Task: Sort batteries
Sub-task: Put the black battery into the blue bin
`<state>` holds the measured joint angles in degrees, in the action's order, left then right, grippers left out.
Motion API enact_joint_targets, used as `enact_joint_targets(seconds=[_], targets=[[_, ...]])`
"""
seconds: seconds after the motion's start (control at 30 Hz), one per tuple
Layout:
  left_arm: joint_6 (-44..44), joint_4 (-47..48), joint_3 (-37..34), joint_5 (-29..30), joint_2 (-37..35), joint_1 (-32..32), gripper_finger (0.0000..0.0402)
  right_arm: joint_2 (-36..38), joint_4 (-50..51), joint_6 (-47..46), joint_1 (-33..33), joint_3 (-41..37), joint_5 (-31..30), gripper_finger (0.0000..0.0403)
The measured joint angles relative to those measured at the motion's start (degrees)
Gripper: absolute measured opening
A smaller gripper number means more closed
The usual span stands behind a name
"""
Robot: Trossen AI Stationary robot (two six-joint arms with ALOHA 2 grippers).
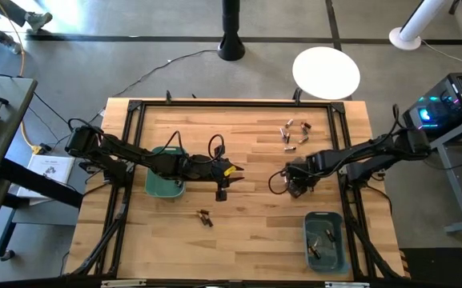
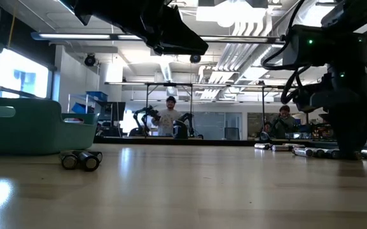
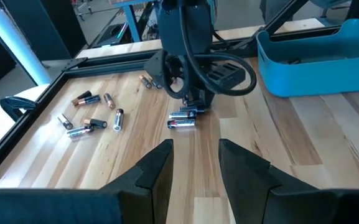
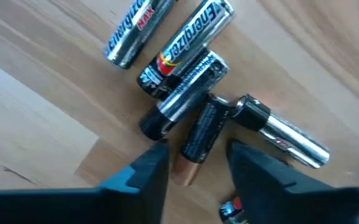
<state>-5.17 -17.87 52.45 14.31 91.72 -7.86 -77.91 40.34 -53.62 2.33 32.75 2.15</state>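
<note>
My right gripper (image 4: 195, 163) is open and low over a small cluster of batteries (image 4: 185, 74) right of the table's middle (image 1: 295, 182). Its fingers stand on either side of a dark cell with a copper end (image 4: 198, 135), which lies on the wood among silvery cells. My left gripper (image 3: 195, 163) is open and hangs above the table's middle (image 1: 222, 188), holding nothing. More batteries (image 1: 291, 133) lie scattered near the far edge, and three (image 1: 205, 217) lie toward the near side. A few cells rest in the teal bin (image 1: 336, 254) at the near right.
A second teal bin (image 1: 160, 186) sits under my left arm, left of centre. A black frame (image 1: 231, 102) runs around the wooden top. Bare wood lies between the two grippers and along the near edge. People stand in the room beyond (image 2: 169, 114).
</note>
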Motion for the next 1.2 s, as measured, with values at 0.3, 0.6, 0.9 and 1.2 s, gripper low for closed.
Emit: enact_joint_targets(seconds=[0.3,0.6,0.9,1.2], targets=[[0.0,0.16,0.0,0.01,0.0,0.0,0.0119,1.26,11.32,5.37,2.02,5.03,-10.11,0.0019],[1.14,0.61,0.0,0.02,0.0,-0.15,0.0119,3.02,22.0,2.41,15.98,28.55,-13.68,0.0016],[3.08,0.74,0.0,0.02,0.0,-0.33,0.0119,3.08,25.27,-8.2,27.54,36.28,-6.92,0.0016],[3.06,1.35,0.0,0.0,0.0,-0.96,0.0119,3.08,3.07,-34.03,43.73,19.08,9.39,0.0018]])
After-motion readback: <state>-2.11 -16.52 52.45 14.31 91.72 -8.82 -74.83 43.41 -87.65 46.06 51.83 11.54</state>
